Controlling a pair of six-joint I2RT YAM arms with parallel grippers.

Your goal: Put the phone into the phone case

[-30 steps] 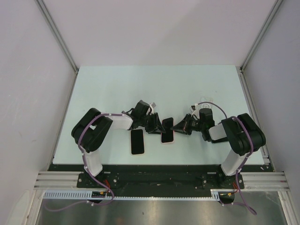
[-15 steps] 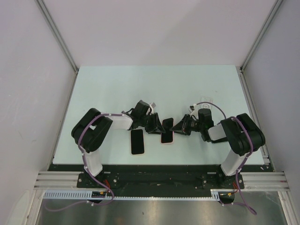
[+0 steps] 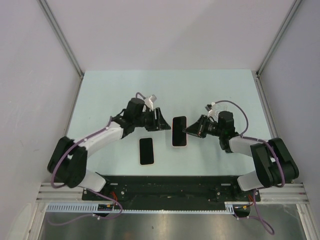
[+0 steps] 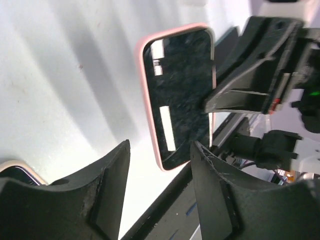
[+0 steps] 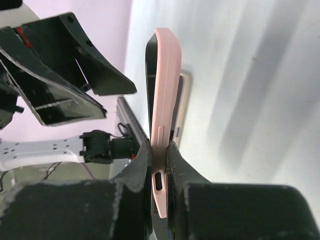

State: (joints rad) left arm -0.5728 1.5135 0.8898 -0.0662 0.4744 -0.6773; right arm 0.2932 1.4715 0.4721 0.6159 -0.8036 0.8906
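Right tool point(image 5: 159, 150): clamped on one long edge of the pink phone case point(image 5: 165, 85). It holds the case tilted up on edge over the table's near half, apparently lifted clear, with the phone in it, dark screen toward the left arm.
Left tool point(image 4: 160, 150): fingers apart and gripping nothing, poised just beside the phone's screen.
Phone point(image 3: 146, 151): sits in the pink case. Another phone-like thing lies flat and dark on the table, close to the near edge and left of its middle, apart from both tools.
Risk: the case is pinched by one thin rim only, so a push on the phone could twist it out of the grip or buckle its soft wall.
Table point(image 3: 115, 90): pale, smooth and faintly mint, crossed by soft shadows.
Room: plain pale walls on three sides, with metal posts rising from the far corners.
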